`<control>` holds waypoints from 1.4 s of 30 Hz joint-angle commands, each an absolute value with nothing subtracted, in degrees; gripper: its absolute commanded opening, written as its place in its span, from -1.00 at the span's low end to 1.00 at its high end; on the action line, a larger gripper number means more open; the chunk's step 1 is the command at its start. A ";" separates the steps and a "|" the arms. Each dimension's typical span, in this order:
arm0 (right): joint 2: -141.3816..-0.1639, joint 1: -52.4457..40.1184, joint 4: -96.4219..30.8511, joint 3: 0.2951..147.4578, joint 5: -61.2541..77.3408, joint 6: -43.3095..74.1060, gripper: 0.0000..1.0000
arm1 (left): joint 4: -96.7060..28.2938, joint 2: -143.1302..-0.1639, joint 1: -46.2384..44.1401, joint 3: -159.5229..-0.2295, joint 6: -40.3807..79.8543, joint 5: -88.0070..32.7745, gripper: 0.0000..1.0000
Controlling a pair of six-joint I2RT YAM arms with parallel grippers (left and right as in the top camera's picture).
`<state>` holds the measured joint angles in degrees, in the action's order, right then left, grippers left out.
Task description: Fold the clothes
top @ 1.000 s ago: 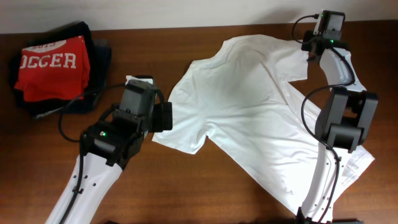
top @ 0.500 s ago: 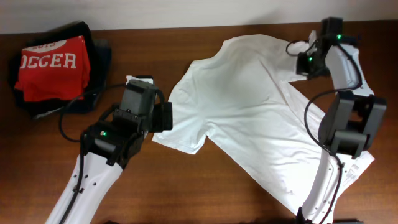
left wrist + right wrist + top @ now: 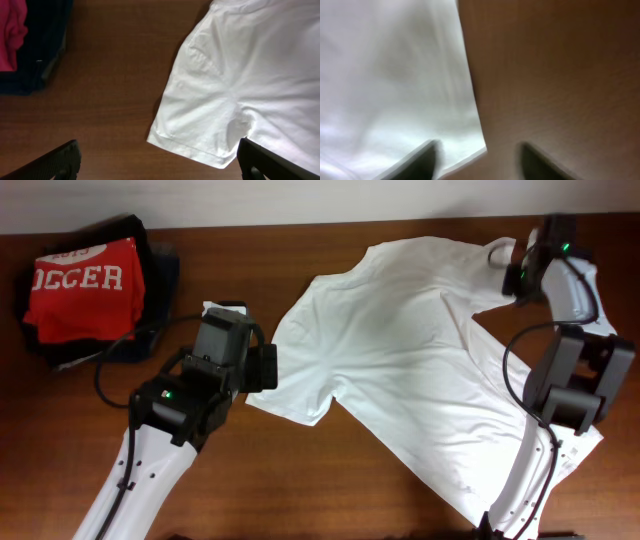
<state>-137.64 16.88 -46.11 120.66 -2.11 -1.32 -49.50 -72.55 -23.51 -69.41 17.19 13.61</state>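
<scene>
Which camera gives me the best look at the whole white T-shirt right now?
Overhead: the white T-shirt lies spread out on the table, nearly all in frame, though the right arm covers part of it. Left wrist shows only one sleeve and part of the body; right wrist, just a blurred edge.

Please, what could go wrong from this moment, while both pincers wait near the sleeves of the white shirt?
1. The right pincer stands open with only the sleeve corner near one finger; closing now may catch little cloth or none.
2. The white T-shirt lies slanted and wrinkled, so a fold may come out crooked.
3. The right arm hangs over the shirt's lower part and might drag it.
</scene>
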 commanded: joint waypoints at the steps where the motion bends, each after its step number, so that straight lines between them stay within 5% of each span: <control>1: -134.58 16.47 -56.55 142.39 6.68 2.63 0.96 | -49.36 -72.49 -23.49 -69.14 17.34 14.39 0.99; 4: -134.58 18.55 -73.21 156.27 6.46 9.50 0.97 | -49.36 -72.49 -23.49 -69.14 17.34 14.39 0.99; 7: -134.74 19.53 -75.88 155.81 6.46 9.50 0.96 | -42.83 -72.47 -23.49 -69.14 17.32 14.35 0.99; 8: -134.74 19.53 -75.88 155.81 6.46 9.50 0.96 | -40.93 -72.49 -23.49 -69.14 17.10 14.13 0.01; 9: -134.74 19.53 -75.88 155.81 6.46 9.52 0.96 | -39.05 -72.77 -23.49 -69.14 17.08 14.06 -0.72; 10: -134.74 19.53 -75.88 155.81 6.46 9.50 0.96 | -36.29 -73.80 -23.49 -69.14 17.08 12.45 -0.99; 12: -134.74 19.53 -75.88 155.81 6.46 9.50 0.96 | -26.96 -81.45 -23.49 -69.14 10.35 6.42 -0.78; 14: -134.74 19.53 -75.88 155.81 6.46 9.50 0.96 | -17.96 -91.15 -23.49 -69.14 6.04 4.56 -1.00; 19: -134.74 19.53 -75.88 155.81 6.46 9.52 0.96 | 1.15 -112.05 -23.49 -69.14 4.16 2.31 -1.00; 26: -134.74 19.53 -75.88 155.81 6.46 9.50 0.96 | 5.30 -122.21 -23.49 -69.14 4.23 2.70 -1.00; 29: -134.74 19.53 -75.88 155.81 6.46 9.50 0.96 | 0.64 -124.38 -23.46 -69.14 4.25 5.08 -1.00; 31: -134.74 19.53 -75.88 155.81 6.46 9.50 0.96 | -12.27 -124.38 -22.50 -69.14 14.24 19.40 -1.00; 34: -134.74 19.53 -75.88 155.81 6.46 9.52 0.96 | -24.67 -123.37 -17.91 -69.17 25.45 18.63 -1.00; 38: -134.74 19.53 -75.88 155.81 6.46 9.50 0.96 | -39.57 -120.18 -8.82 -69.17 26.09 -8.51 -0.99; 42: -134.74 19.53 -75.88 155.81 6.46 9.50 0.96 | -53.23 -117.36 -6.96 -69.17 27.20 1.69 -1.00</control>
